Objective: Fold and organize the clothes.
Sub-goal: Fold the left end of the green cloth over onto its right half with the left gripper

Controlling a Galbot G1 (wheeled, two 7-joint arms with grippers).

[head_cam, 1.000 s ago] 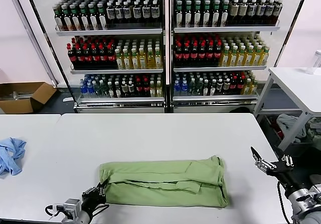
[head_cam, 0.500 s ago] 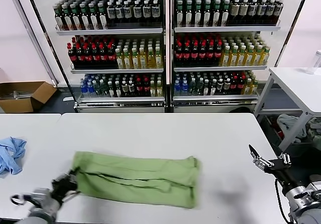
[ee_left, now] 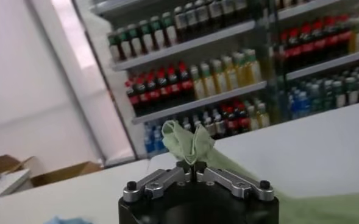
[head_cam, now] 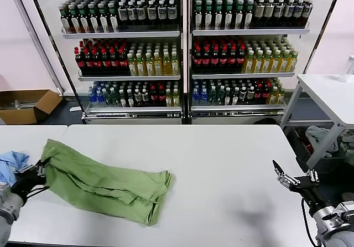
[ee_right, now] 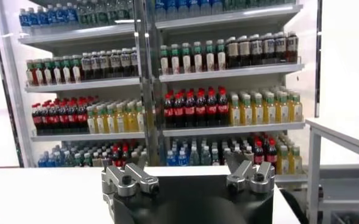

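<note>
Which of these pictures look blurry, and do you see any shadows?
Left wrist view: the bottle shelves behind are soft and smeared, while the left tool gripping the green shirt is sharper. Head view: sharp throughout, with a faint shadow under the shirt's near edge.

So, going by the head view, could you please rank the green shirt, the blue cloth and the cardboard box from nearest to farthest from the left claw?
1. Green shirt: pinched in the left claw at the table's left.
2. Blue cloth: just beside the claw, on the table's left edge.
3. Cardboard box: on the floor beyond the table, far left.
</note>
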